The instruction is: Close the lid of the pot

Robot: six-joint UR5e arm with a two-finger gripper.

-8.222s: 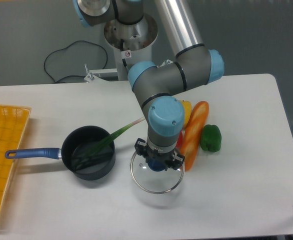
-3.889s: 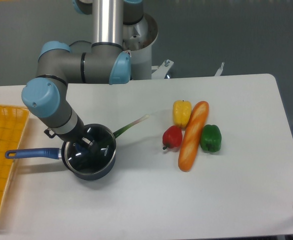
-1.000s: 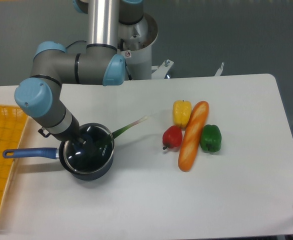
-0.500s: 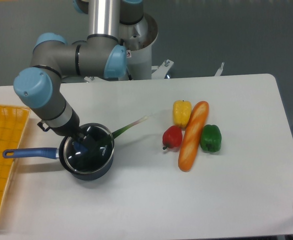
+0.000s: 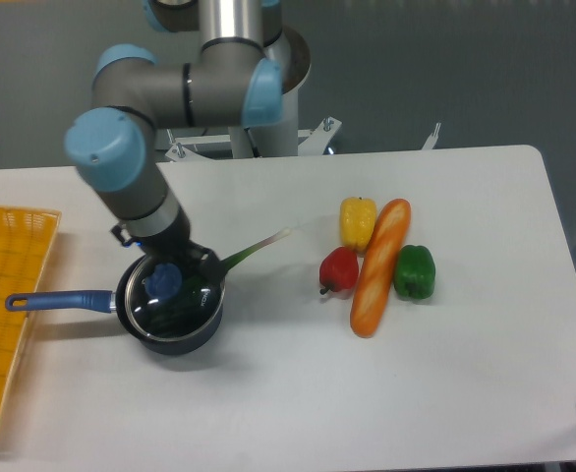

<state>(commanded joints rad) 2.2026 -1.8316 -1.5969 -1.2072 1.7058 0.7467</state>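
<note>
The pot lid (image 5: 170, 295) is seated on the pot (image 5: 175, 329). The gripper (image 5: 175, 254) should be lifted straight up, so nothing is dragged; its jaws are open.

The jaws of the gripper (image 5: 173, 258) stand apart.

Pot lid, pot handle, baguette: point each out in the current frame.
pot lid (image 5: 164, 279), fixed camera, on its blue knob.
pot handle (image 5: 60, 301), fixed camera, midway along the blue grip.
baguette (image 5: 379, 265), fixed camera, middle of the loaf.
</note>
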